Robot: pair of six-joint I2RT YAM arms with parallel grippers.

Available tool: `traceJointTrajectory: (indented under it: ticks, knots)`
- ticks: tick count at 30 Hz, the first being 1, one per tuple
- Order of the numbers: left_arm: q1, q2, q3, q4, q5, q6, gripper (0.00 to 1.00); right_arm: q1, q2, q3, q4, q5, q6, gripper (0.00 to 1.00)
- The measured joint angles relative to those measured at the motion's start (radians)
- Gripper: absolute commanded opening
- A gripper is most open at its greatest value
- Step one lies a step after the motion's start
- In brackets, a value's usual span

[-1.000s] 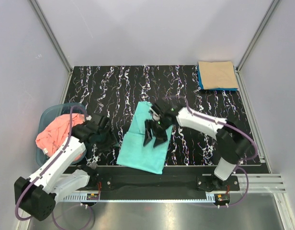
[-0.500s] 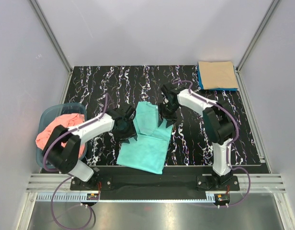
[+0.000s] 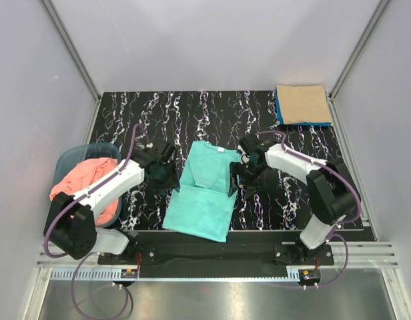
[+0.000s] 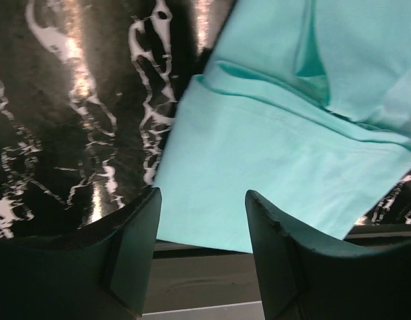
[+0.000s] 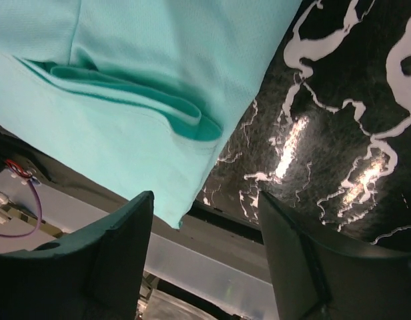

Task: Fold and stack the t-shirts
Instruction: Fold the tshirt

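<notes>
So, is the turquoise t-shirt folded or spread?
Partly folded: the turquoise t-shirt has its sides turned in and its hem end folded up to about the middle.

The top view looks steeply down from high on the 6 o'clock side and takes in the whole tabletop (image 3: 159, 113). Each wrist view sits low and close, looking out between its own fingers. The left fingers (image 4: 135, 253) frame the green shirt (image 4: 272, 153) at its 9 o'clock edge, the right fingers (image 5: 119, 253) its 3 o'clock edge. All three views share that shirt.
</notes>
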Motion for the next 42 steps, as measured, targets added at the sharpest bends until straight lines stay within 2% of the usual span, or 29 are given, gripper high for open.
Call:
traceJointTrajectory:
  ticks: [5, 8, 14, 20, 27, 30, 33, 34, 35, 36, 39, 42]
  knots:
    - [0.028, -0.013, -0.014, -0.024, -0.048, 0.039, 0.63, -0.003, 0.026, -0.028, 0.104, -0.001, 0.057, 0.62]
    - [0.052, -0.003, -0.013, -0.008, -0.066, 0.084, 0.6, -0.011, 0.061, -0.022, 0.149, 0.007, 0.072, 0.55]
    - [0.091, 0.088, -0.011, 0.058, -0.048, 0.172, 0.59, -0.063, 0.143, 0.026, 0.147, 0.044, 0.057, 0.56]
    - [0.092, 0.125, -0.015, 0.113, -0.017, 0.177, 0.61, -0.081, 0.24, 0.153, 0.125, 0.069, 0.002, 0.55]
    - [0.092, 0.064, -0.016, 0.111, -0.026, 0.144, 0.66, -0.081, 0.419, 0.423, 0.089, 0.053, -0.055, 0.52]
    - [0.092, 0.042, -0.02, 0.106, -0.025, 0.129, 0.67, -0.081, 0.497, 0.556, 0.078, 0.057, -0.093, 0.55]
    - [0.092, 0.036, -0.039, 0.105, -0.024, 0.11, 0.68, -0.081, 0.557, 0.68, 0.028, 0.075, -0.126, 0.67]
    - [0.092, 0.036, -0.049, 0.104, -0.024, 0.105, 0.69, -0.081, 0.564, 0.709, 0.005, 0.089, -0.138, 0.77]
    - [0.092, 0.036, -0.057, 0.1, -0.023, 0.101, 0.69, -0.081, 0.565, 0.728, -0.019, 0.105, -0.145, 0.82]
    - [0.092, 0.036, -0.064, 0.096, -0.019, 0.097, 0.71, -0.081, 0.562, 0.74, -0.047, 0.12, -0.154, 0.84]
    - [0.092, 0.035, -0.081, 0.088, 0.012, 0.089, 0.72, -0.082, 0.515, 0.692, -0.08, 0.141, -0.173, 0.86]
    - [0.092, 0.026, -0.105, 0.077, 0.049, 0.077, 0.72, -0.081, 0.378, 0.503, -0.087, 0.129, -0.169, 0.85]
